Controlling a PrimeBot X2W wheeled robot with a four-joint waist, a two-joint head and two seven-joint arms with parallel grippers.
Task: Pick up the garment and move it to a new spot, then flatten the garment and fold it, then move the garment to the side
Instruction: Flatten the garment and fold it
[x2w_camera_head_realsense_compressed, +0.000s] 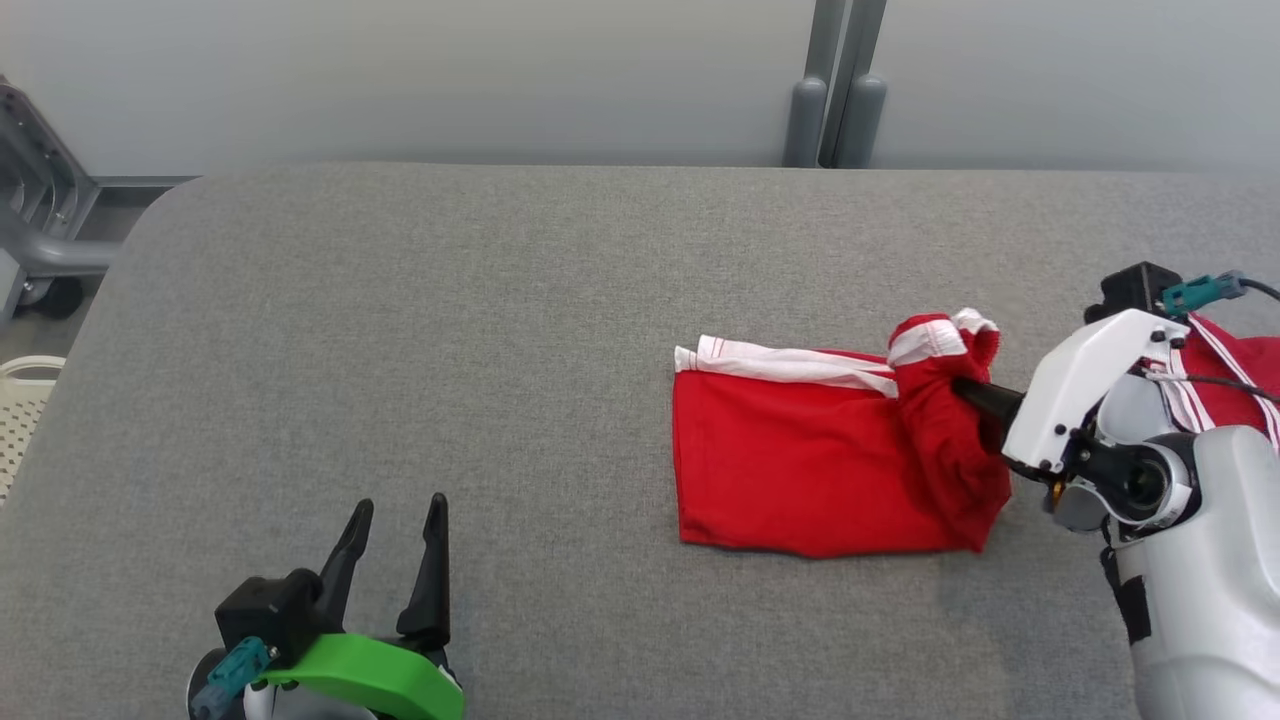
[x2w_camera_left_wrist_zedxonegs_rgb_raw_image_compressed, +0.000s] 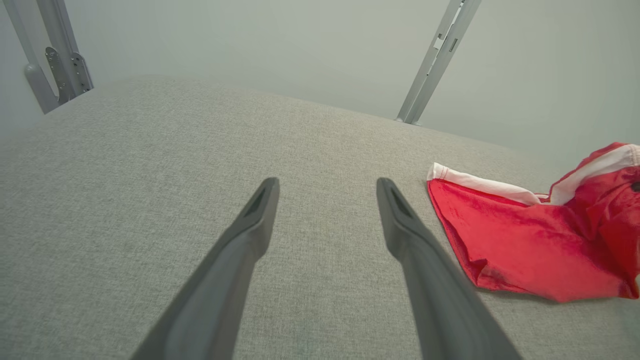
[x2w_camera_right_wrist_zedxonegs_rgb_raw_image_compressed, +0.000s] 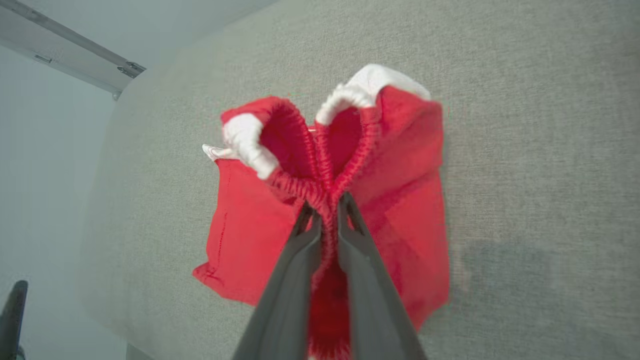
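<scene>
Looking down from the head view, we find the red garment (x2w_camera_head_realsense_compressed: 800, 470) right of centre on the grey bench (x2w_camera_head_realsense_compressed: 400, 300). Its long axis runs left to right, flat at the left end and bunched up at the right end, where the right tool (x2w_camera_head_realsense_compressed: 965, 388) comes in from the right and is buried in the folds. The left tool (x2w_camera_head_realsense_compressed: 400, 502) hovers at the near left, fingers spread with nothing between them and well apart from the cloth, so the right arm is plainly the nearer one. From the left wrist view, the left tool (x2w_camera_left_wrist_zedxonegs_rgb_raw_image_compressed: 327, 182) points across bare bench (x2w_camera_left_wrist_zedxonegs_rgb_raw_image_compressed: 150, 175); the red garment (x2w_camera_left_wrist_zedxonegs_rgb_raw_image_compressed: 525, 250) lies off to the right of its line, with a white-trimmed corner nearest. From the right wrist view, the right tool (x2w_camera_right_wrist_zedxonegs_rgb_raw_image_compressed: 326, 205) is pinched tight on the gathered elastic waistband (x2w_camera_right_wrist_zedxonegs_rgb_raw_image_compressed: 287, 125), which stands up in loops while the rest of the red garment (x2w_camera_right_wrist_zedxonegs_rgb_raw_image_compressed: 240, 225) spreads out on the bench (x2w_camera_right_wrist_zedxonegs_rgb_raw_image_compressed: 525, 150). We judge that the next move turns on this right-end hold: the cloth trails leftward from the grip, and the left arm would have to travel right to reach the free edge.
</scene>
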